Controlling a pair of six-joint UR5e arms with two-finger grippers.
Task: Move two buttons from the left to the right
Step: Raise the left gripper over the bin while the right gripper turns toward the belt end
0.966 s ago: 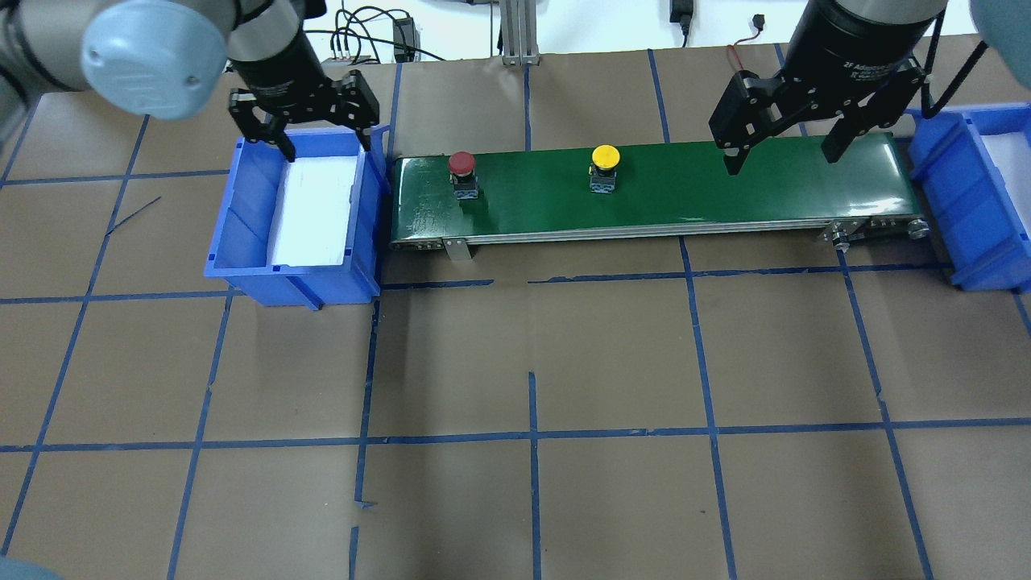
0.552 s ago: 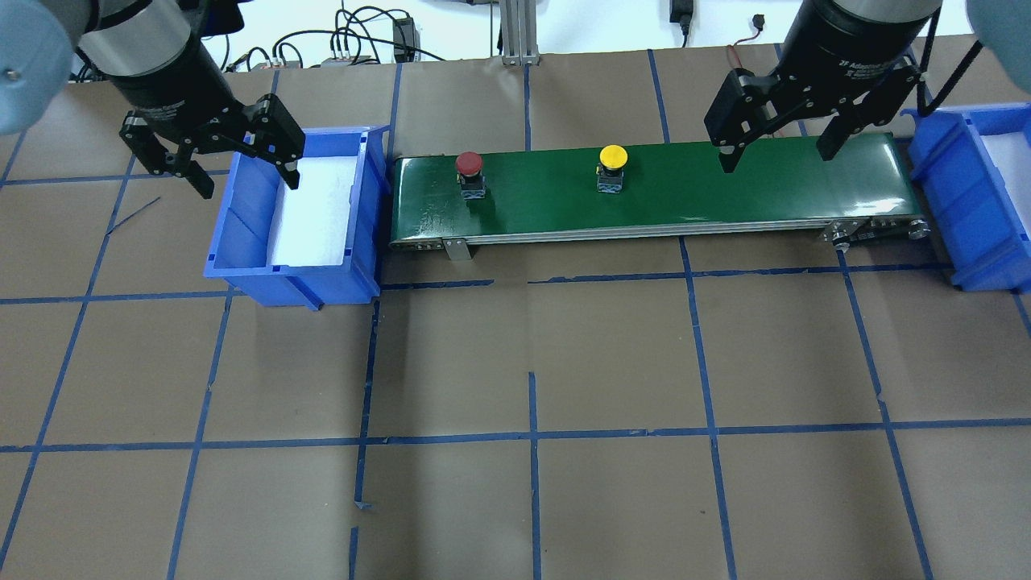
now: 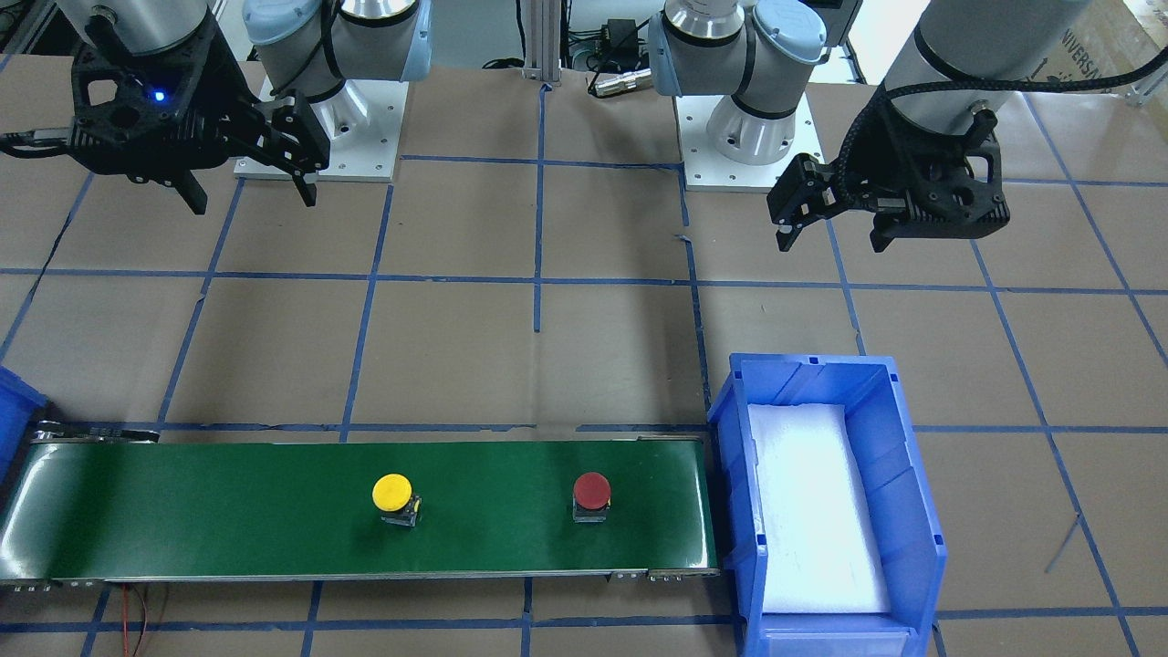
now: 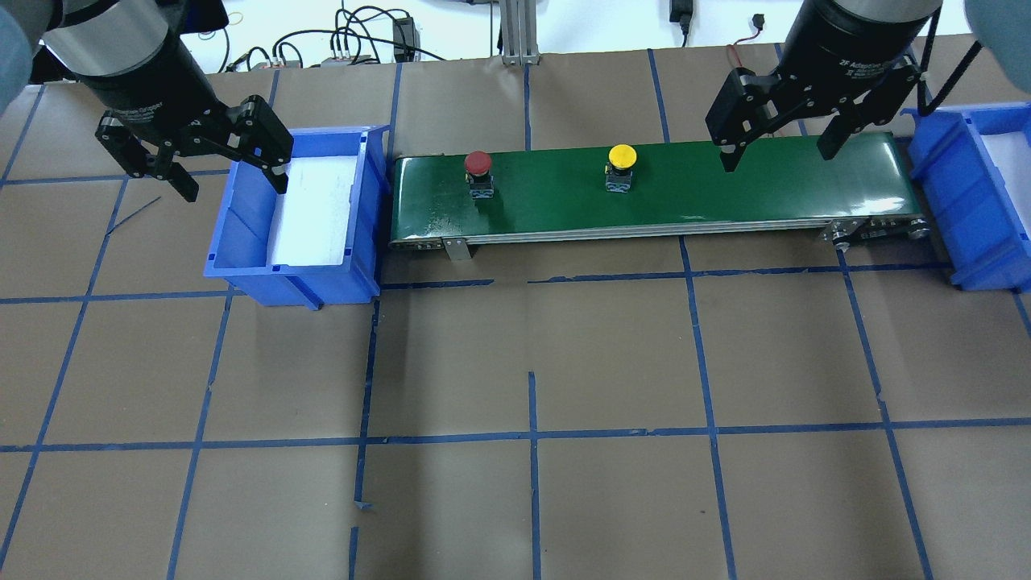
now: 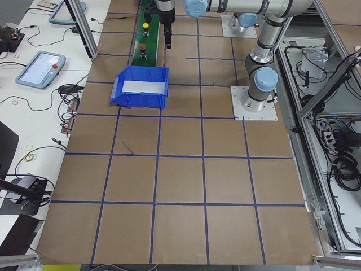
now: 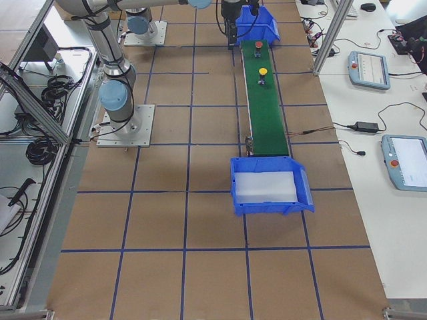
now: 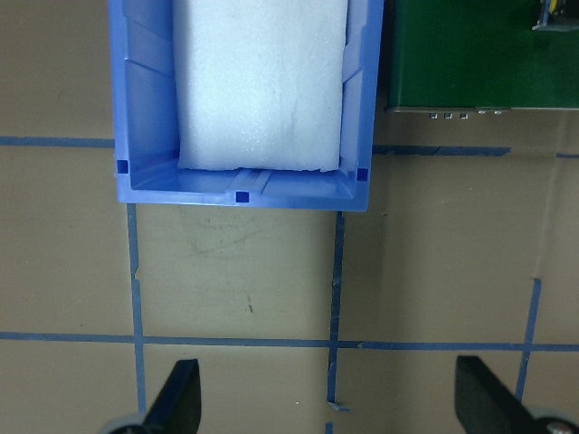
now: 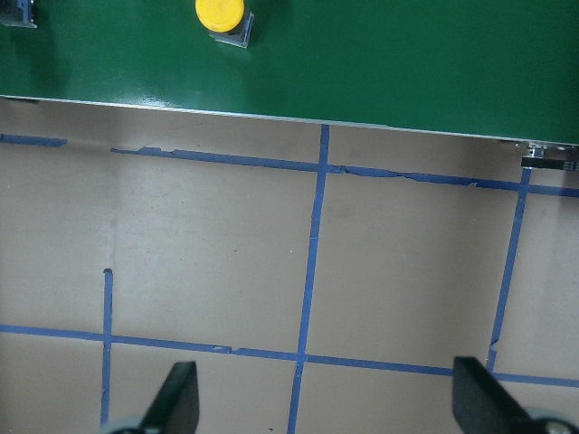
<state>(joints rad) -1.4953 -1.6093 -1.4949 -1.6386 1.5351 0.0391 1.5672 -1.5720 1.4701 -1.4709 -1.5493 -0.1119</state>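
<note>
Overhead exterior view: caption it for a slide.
Red button and yellow button on green conveyor; left gripper and right gripper open.

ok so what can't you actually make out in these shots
- Red button: in the right wrist view the top-left corner cuts off all but a piece of its dark body, so the cap is out of frame.
- Right-hand blue bin: in the overhead view the right edge cuts it off.
- Yellow button: in the exterior right view it is too small for detail.
</note>
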